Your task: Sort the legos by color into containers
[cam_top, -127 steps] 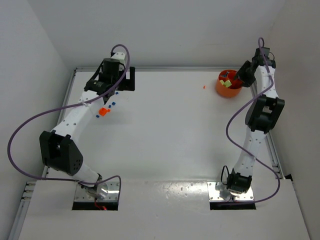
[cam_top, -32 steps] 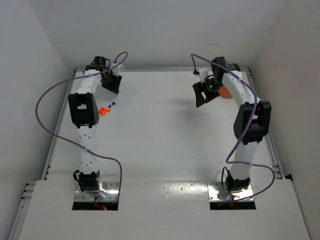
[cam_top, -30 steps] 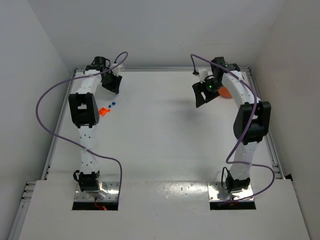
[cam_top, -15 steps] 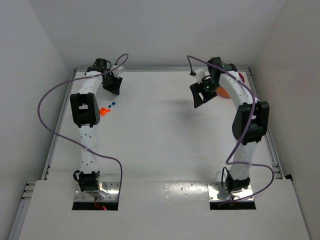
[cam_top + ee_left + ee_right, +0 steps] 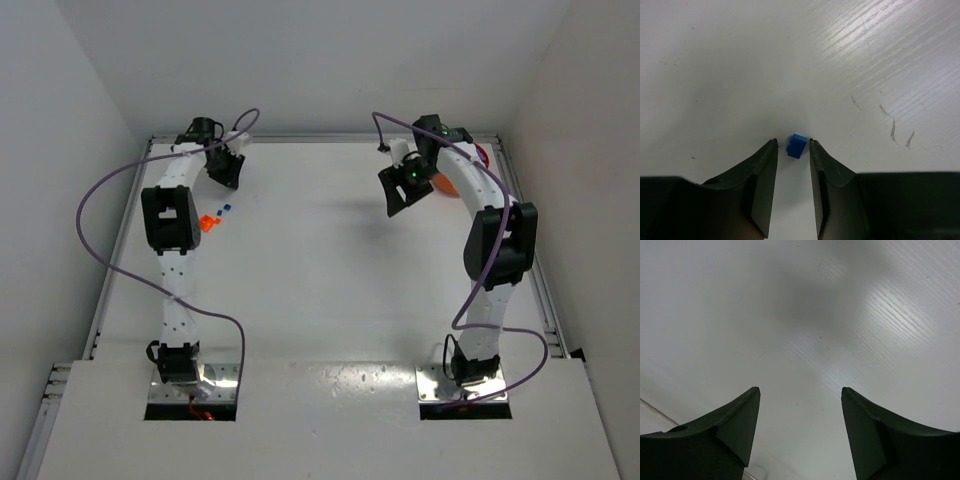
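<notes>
The blue lego lay on the bench between the fingertips of the left gripper. Its jaws stood narrowly apart, not clamped, with a sliver of bench showing on 1 side. Near that arm lay 2 orange-red legos and some blue bits. The bowl sat far right, mostly hidden by the right arm. The right gripper hung spread wide, holding nothing.

Right gripper along bottom of frame, dark fingers spread wide, white table beyond, soft shadow upper centre, glare at right
</notes>
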Tool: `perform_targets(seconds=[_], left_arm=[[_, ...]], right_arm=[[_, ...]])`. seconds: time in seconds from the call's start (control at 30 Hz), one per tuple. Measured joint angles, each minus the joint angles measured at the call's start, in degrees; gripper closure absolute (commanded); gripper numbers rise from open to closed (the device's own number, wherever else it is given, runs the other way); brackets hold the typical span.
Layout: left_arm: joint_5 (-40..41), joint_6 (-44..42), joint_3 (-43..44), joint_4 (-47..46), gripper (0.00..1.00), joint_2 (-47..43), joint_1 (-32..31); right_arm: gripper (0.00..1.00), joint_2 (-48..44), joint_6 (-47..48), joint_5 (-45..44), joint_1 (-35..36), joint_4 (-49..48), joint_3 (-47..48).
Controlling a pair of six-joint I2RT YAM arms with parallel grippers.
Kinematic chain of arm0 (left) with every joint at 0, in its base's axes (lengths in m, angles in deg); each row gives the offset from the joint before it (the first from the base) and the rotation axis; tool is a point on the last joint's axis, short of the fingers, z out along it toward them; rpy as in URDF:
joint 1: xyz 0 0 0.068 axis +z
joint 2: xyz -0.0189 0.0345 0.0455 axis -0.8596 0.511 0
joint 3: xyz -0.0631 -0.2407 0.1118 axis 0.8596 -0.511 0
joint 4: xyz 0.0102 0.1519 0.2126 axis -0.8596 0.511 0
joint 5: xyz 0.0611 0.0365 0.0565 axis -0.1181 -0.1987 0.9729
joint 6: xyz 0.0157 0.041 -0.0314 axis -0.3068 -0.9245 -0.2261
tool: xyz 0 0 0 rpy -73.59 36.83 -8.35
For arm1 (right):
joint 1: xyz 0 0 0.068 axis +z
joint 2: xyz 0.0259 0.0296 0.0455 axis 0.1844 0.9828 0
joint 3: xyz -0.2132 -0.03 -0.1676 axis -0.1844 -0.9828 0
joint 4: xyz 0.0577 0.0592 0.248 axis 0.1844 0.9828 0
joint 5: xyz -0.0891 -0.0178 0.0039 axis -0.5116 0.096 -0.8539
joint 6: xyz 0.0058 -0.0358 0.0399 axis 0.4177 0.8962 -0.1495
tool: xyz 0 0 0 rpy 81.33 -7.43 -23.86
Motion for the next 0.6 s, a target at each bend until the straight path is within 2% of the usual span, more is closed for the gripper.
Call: perform_targets(seconds=[0.27, 0.53, 0.6], left_arm=[[1.16, -4.07, -1.11, -1.57, 0.71, -0.35, -2.32], [1.01, -5.14, -1.90, -1.51, 0.71, -0.74, -3.87], [0.92, -5.27, -2.19, -1.68, 0.68, -0.85, -3.87]], right_arm=[[0.35, 0.00, 0.00, -0.11, 0.15, 0.00, 0.00], [0.35, 0.00, 0.11, -0.13, 0.15, 0.00, 0.00], [0.35, 0.00, 0.13, -0.11, 0.15, 0.00, 0.00]])
